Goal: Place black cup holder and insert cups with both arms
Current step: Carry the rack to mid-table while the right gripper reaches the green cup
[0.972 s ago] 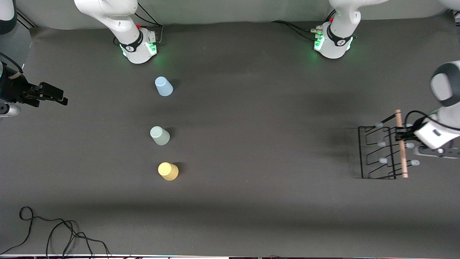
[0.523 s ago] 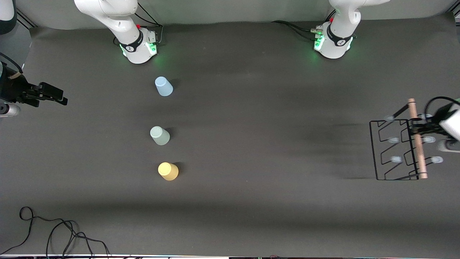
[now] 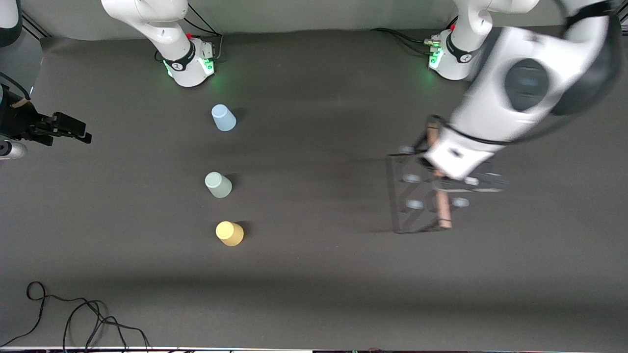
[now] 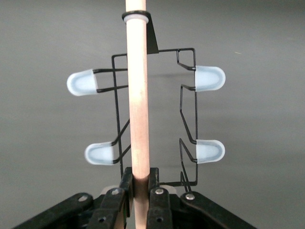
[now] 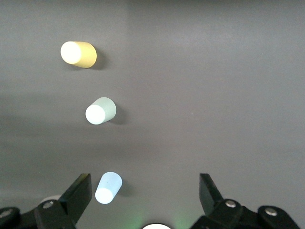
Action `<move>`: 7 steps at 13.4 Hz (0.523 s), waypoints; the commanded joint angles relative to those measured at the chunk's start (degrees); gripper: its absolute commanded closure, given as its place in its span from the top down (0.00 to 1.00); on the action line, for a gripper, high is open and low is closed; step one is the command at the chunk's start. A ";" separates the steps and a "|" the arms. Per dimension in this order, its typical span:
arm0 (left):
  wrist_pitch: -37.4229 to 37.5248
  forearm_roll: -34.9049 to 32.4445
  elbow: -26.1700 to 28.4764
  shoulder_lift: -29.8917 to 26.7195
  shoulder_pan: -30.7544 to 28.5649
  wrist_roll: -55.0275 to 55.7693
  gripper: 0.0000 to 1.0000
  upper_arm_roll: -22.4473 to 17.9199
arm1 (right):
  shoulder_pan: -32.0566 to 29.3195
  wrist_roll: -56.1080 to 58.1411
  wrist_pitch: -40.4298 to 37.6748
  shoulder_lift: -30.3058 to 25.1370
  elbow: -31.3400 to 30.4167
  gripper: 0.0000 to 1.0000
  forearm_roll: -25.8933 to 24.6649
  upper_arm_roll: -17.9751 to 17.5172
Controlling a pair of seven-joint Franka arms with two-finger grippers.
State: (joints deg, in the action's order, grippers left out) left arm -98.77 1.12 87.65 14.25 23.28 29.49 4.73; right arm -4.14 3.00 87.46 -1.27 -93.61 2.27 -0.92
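Observation:
My left gripper (image 3: 438, 172) is shut on the light wooden rod (image 4: 137, 95) of the black cup holder (image 3: 395, 196) and holds it over the table toward the left arm's end. Its pale-tipped pegs (image 4: 209, 78) stick out on both sides of the rod in the left wrist view, where the gripper (image 4: 140, 179) clamps the rod. The light blue cup (image 3: 223, 118), pale green cup (image 3: 218, 185) and yellow cup (image 3: 229, 233) stand upside down in a row toward the right arm's end. My right gripper (image 3: 78, 131) is open and empty, waiting at the right arm's end, high above the cups (image 5: 100, 111).
The table is covered by a dark grey mat (image 3: 314, 274). Loose black cables (image 3: 73, 318) lie at the near corner on the right arm's end. The two green-lit arm bases (image 3: 189, 63) (image 3: 454, 59) stand along the edge farthest from the front camera.
My left arm has swung the cup holder from the left arm's end of the table toward the middle. The right gripper and the cups have not moved.

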 commanded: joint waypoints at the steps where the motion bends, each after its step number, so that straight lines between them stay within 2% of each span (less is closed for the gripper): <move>1: 0.08 0.29 -11.06 8.39 9.47 11.95 0.00 -0.69 | -0.78 1.65 -0.71 -0.49 0.36 1.00 -0.25 -0.05; 4: -4.40 -0.59 -19.95 16.92 18.53 22.78 0.00 -0.87 | -0.70 1.57 -0.80 -0.49 0.27 1.00 -0.95 0.13; 7: -8.87 -0.86 -20.94 21.15 23.20 23.77 0.00 -0.87 | -0.70 1.65 -1.41 -0.49 0.36 1.00 -1.04 0.21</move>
State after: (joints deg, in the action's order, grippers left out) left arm -106.71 0.90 70.98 32.04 44.16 52.14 4.94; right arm -4.21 3.27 87.08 -1.29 -93.60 1.90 -0.41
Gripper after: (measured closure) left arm 0.837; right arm 0.000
